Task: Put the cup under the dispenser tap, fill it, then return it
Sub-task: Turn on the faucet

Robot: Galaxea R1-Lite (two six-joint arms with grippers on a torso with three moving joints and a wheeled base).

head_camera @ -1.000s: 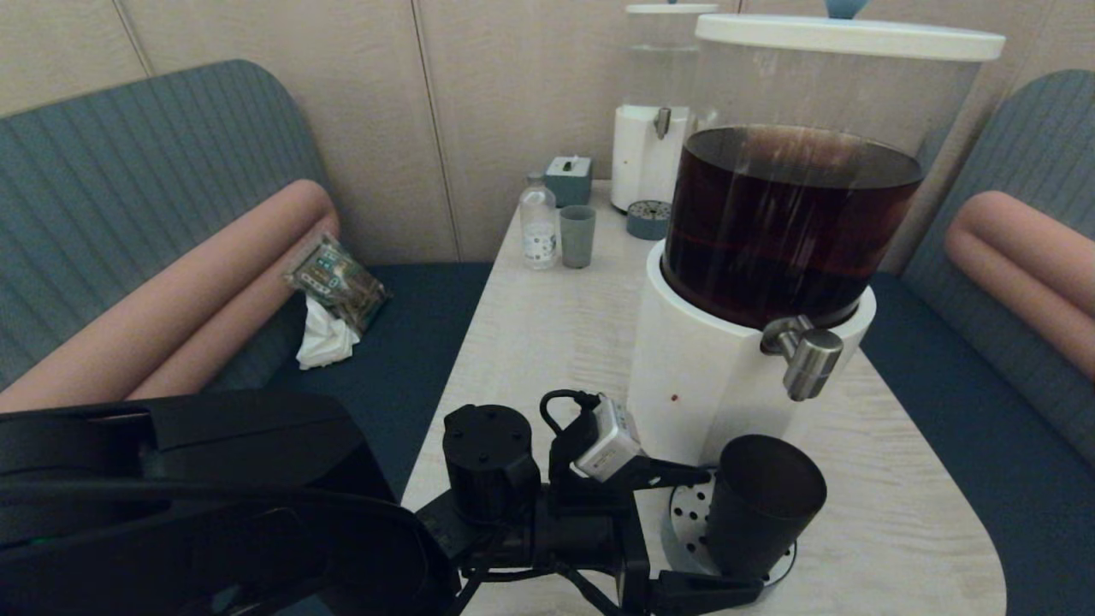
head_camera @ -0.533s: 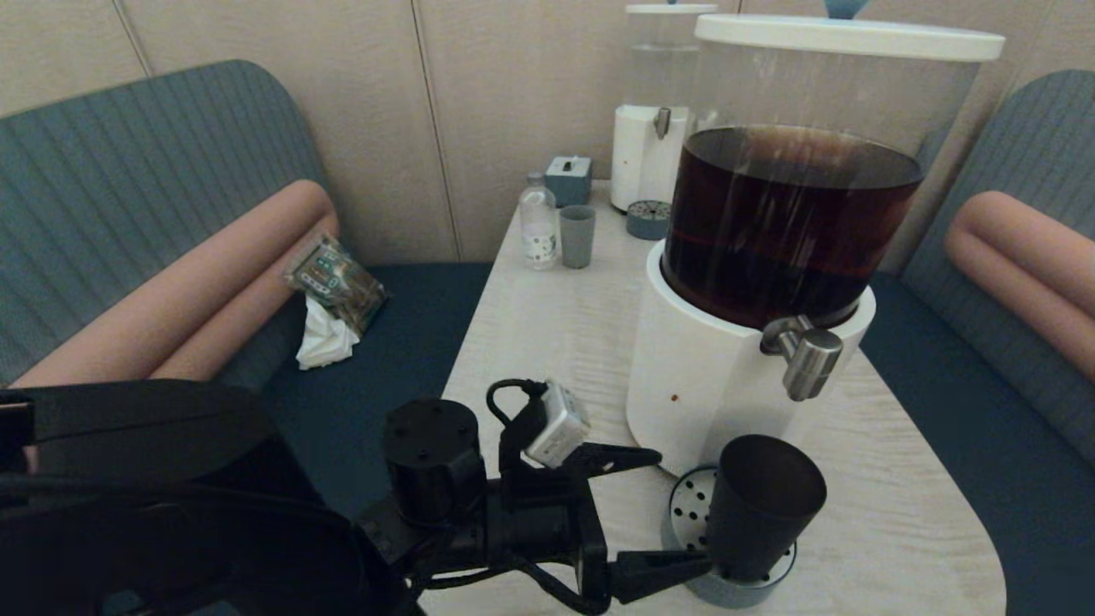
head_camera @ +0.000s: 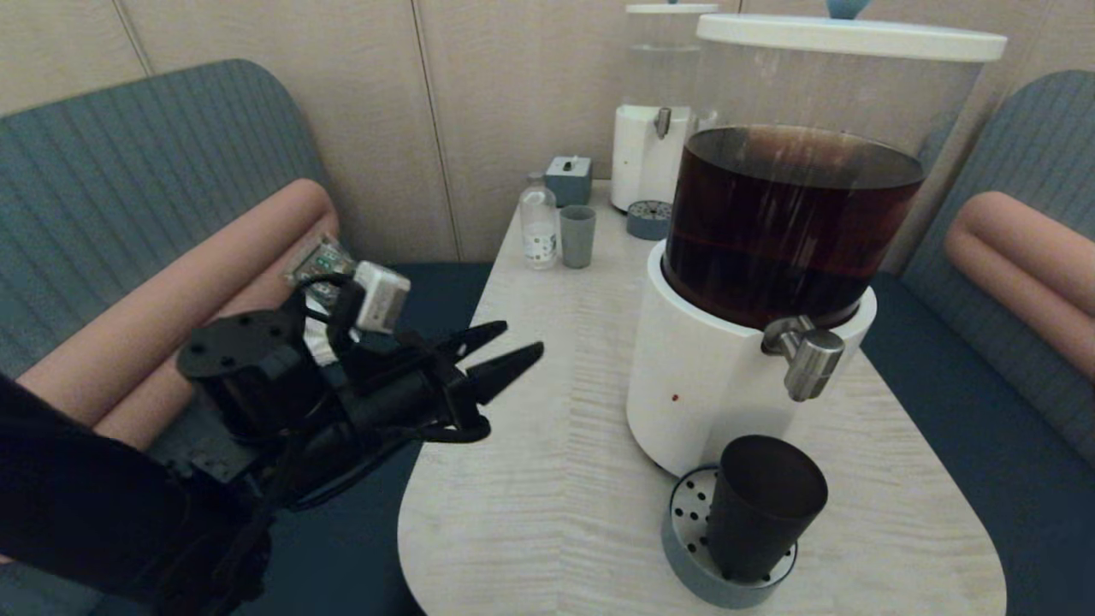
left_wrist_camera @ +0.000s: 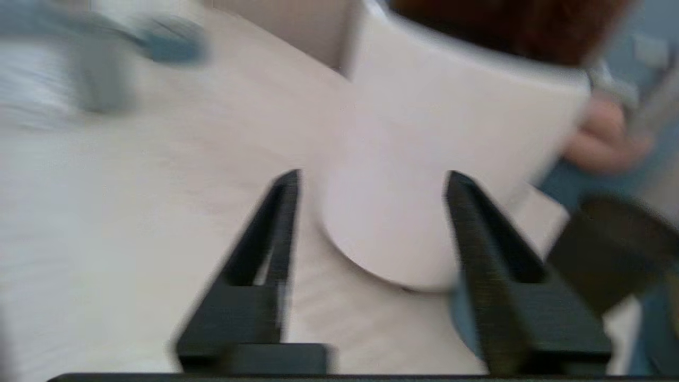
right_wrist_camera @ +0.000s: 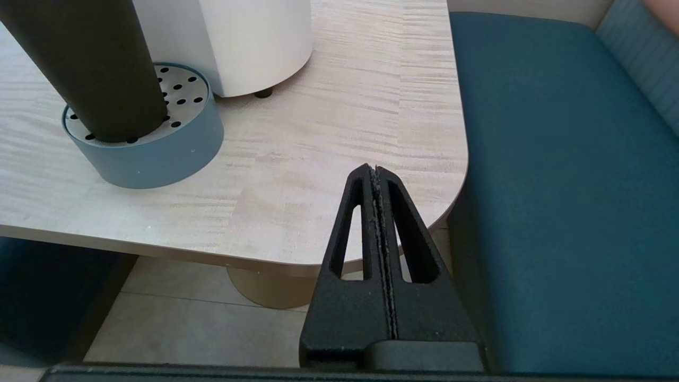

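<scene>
The black-brown cup (head_camera: 764, 505) stands upright on the grey perforated drip tray (head_camera: 684, 565), straight below the brushed-steel dispenser tap (head_camera: 808, 359) of the big dispenser (head_camera: 693, 376) with dark liquid. Nothing holds it. My left gripper (head_camera: 522, 336) hovers open above the table's left edge, well away from the cup and pointing toward the dispenser. In the left wrist view the open gripper (left_wrist_camera: 372, 178) frames the white base (left_wrist_camera: 424, 132), and the cup (left_wrist_camera: 615, 249) is a blur off to one side. My right gripper (right_wrist_camera: 375, 168) is shut and empty by the table's near right corner, with cup (right_wrist_camera: 90, 63) and tray (right_wrist_camera: 159, 154) beyond it.
At the table's far end stand a smaller clear-liquid dispenser (head_camera: 654, 128), its drip tray (head_camera: 648, 218), a grey-blue tumbler (head_camera: 577, 235), a small bottle (head_camera: 539, 227) and a box (head_camera: 568, 178). Blue benches flank the table; a packet (head_camera: 336, 278) lies on the left one.
My left gripper has let go of the cup and pulled back up and to the left, from beside the tray to above the table's left edge. The cup stays put.
</scene>
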